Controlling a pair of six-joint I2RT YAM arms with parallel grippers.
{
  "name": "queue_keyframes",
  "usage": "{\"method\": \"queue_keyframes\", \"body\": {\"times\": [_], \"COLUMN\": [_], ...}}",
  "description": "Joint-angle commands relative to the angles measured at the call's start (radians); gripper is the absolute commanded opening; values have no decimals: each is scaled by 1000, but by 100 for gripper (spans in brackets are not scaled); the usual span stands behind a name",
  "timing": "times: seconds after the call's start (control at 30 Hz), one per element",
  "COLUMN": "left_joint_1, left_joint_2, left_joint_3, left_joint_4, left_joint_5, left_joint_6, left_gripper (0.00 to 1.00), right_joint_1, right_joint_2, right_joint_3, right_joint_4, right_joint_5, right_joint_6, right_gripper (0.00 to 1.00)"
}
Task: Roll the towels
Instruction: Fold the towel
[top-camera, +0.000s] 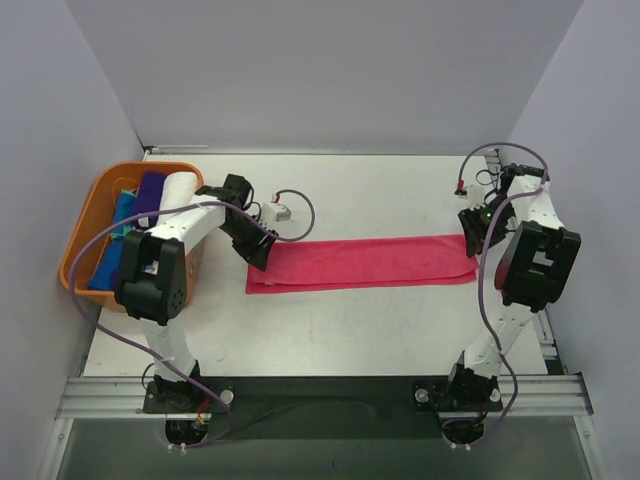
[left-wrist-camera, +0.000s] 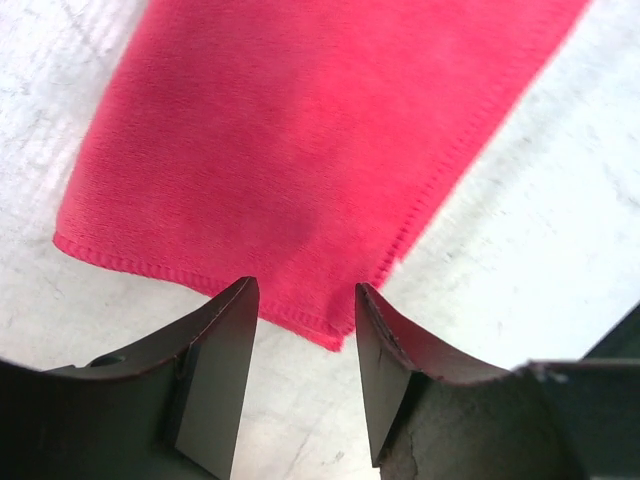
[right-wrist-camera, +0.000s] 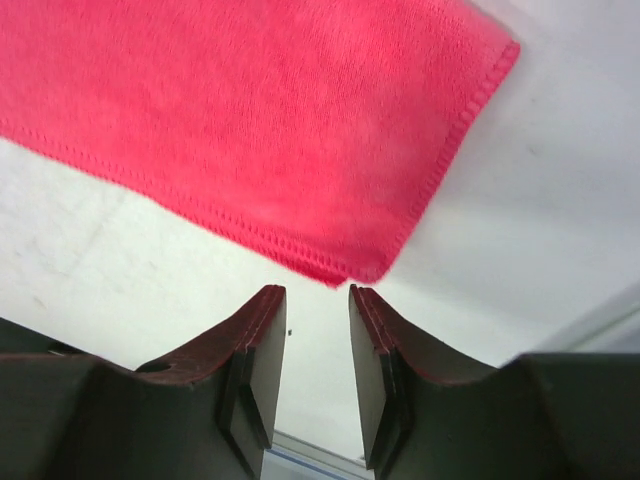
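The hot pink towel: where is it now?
In the top view the hot pink towel lies flat mid-table, between the left gripper and the right gripper.

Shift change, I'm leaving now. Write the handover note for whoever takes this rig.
Left gripper: open, empty, at the pink towel's left end.
Right gripper: open, empty, just off its right end.
Done: the white towel, purple towel and teal towel sit rolled in the orange basket.
Left: the pink towel lies flat in a long strip, not yet rolled.

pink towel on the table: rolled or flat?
Flat. The hot pink towel lies as a long strip on the table; both wrist views show its end corners lying flat, no roll started.
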Motion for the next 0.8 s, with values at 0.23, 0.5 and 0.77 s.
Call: {"method": "queue_keyframes", "body": {"times": [0.23, 0.5, 0.77], "left_joint_1": [-3, -23, -52], "left_joint_2": [-51, -35, -45], "left_joint_3": [6, -8, -36], "left_joint_4": [-163, -186, -177], "left_joint_5": [59, 28, 10], "left_joint_6": [208, 333, 426], "left_gripper": [59, 62, 63], "right_joint_1": [67, 124, 127], "right_joint_2": [-82, -70, -60], "right_joint_3": [-108, -223, -263], "right_joint_4": [-8, 104, 152], "right_joint_5": [119, 219, 259], "right_joint_6": [-201, -249, -278], "right_gripper": [41, 41, 41]}}
